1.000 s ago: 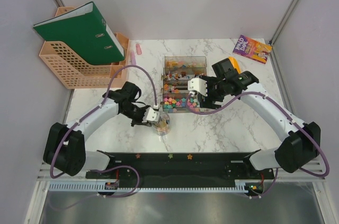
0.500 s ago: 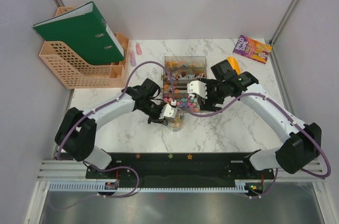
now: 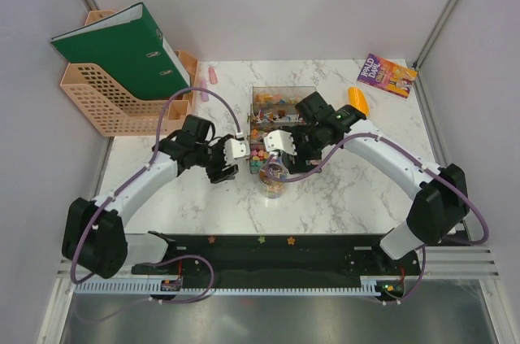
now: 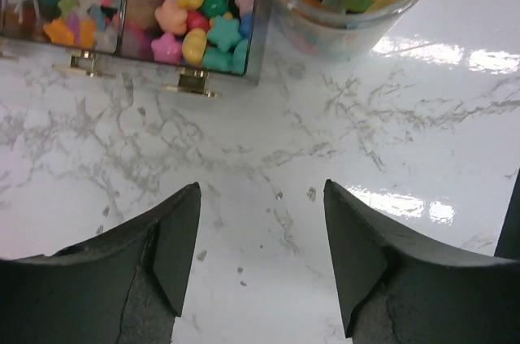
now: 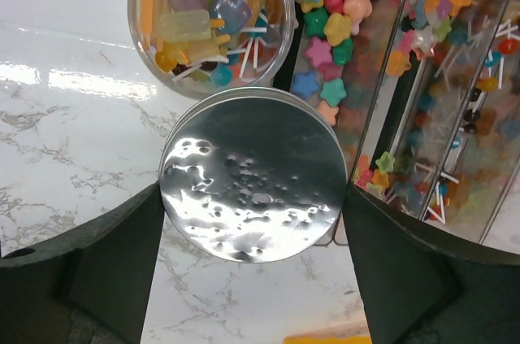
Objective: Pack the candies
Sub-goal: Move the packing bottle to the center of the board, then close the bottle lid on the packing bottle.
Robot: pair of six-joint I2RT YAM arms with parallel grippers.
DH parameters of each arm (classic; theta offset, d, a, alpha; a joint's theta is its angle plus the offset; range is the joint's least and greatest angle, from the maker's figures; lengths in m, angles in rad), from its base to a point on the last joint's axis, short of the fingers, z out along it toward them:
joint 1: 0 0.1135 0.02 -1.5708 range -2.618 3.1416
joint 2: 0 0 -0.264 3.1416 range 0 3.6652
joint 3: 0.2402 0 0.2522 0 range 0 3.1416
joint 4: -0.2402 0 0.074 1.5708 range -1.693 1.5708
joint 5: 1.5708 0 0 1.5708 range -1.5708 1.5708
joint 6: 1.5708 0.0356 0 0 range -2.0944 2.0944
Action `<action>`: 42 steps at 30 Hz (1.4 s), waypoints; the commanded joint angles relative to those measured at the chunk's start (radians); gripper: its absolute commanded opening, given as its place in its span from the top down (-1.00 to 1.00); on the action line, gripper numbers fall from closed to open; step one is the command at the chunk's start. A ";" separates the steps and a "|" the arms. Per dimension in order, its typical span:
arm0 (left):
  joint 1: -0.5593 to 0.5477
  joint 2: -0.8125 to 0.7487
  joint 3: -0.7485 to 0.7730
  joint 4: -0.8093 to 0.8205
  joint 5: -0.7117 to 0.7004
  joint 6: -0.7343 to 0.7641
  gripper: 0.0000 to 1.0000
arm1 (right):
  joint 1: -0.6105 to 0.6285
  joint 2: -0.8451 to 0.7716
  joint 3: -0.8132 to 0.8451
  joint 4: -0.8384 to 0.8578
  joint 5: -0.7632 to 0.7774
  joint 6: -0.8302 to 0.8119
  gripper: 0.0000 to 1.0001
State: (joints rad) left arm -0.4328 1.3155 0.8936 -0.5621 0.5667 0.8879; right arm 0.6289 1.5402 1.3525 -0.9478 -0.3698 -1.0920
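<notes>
Marble tabletop (image 3: 366, 189) carries the candies (image 5: 329, 31): star-shaped sweets fill a clear compartment box (image 3: 284, 89), and more sit among lolly sticks in a clear cup (image 4: 341, 35) just beside the box's near wall. The right gripper (image 5: 253, 189) pinches a round silver lid (image 5: 252, 157) by its edges, close to the cup's rim. The left gripper (image 4: 260, 198), fingers spread on nothing, hangs over bare marble left of the cup. Open table runs right toward an orange scoop (image 3: 358, 101) and a book (image 3: 387, 76). A peach file tray (image 3: 106, 112) with a green binder (image 3: 122, 47) crowds the far-left corner.
</notes>
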 commanded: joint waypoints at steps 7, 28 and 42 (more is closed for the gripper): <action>0.025 -0.121 -0.166 0.100 -0.203 -0.205 -0.44 | 0.095 0.133 0.138 -0.029 -0.081 -0.075 -0.77; 0.040 -0.206 -0.277 0.188 -0.258 -0.270 -0.46 | 0.164 0.285 0.240 -0.146 -0.075 -0.143 -0.81; 0.052 -0.182 -0.272 0.208 -0.243 -0.271 -0.46 | 0.173 0.302 0.244 -0.135 -0.084 -0.138 -0.82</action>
State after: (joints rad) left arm -0.3874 1.1324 0.6151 -0.3931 0.3145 0.6434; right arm 0.7910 1.8214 1.5616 -1.0771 -0.4179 -1.2240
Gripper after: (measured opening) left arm 0.731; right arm 0.917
